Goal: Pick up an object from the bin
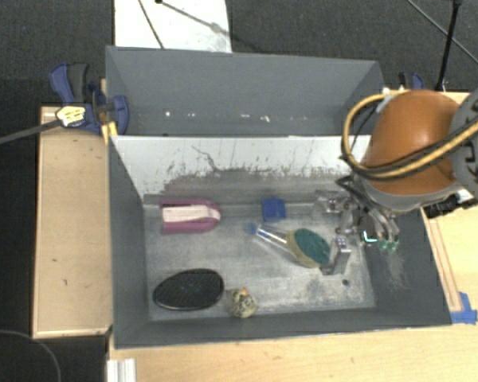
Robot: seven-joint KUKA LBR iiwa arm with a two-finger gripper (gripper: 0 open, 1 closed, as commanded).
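Black oval pad [188, 289] lies by the front wall [287, 325]; gripper [338, 255], opening unclear, just beside teal brush [311, 247].

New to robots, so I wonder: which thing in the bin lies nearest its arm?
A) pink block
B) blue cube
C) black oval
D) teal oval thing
D: the teal oval thing lies beside the arm at the bin's right; the others lie farther left.

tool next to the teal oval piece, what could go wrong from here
The tool sits right at the teal oval piece, which lies against a clear tube; it might nudge both or lift the wrong one. It is also near the bin's right wall and could scrape it.
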